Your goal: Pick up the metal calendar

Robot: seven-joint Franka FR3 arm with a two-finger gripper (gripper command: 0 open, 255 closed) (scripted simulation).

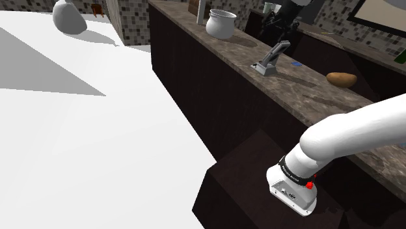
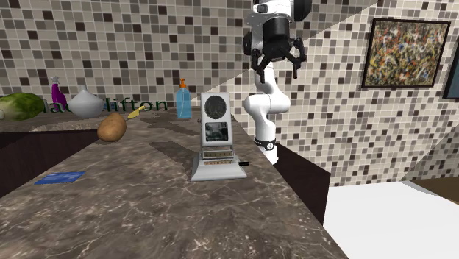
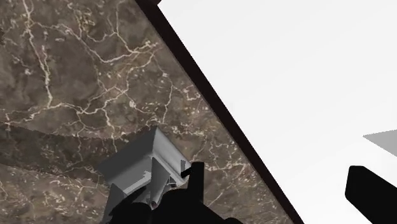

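Spread wide and holding nothing, my black two-finger gripper [image 2: 276, 65] hangs above the edge of the brown marble counter [image 2: 147, 213]. Below it stands the grey metal desk calendar [image 2: 215, 140], upright on its base; the wrist view puts it just outside one finger. Its face is too small to read. Wall lettering [image 2: 144, 105] behind ends "ifton", its start hidden by a pale vase [image 2: 86, 104].

Mosaic wall [image 2: 132, 44], marbled counter [image 2: 162, 217], white floor [image 1: 78, 149]
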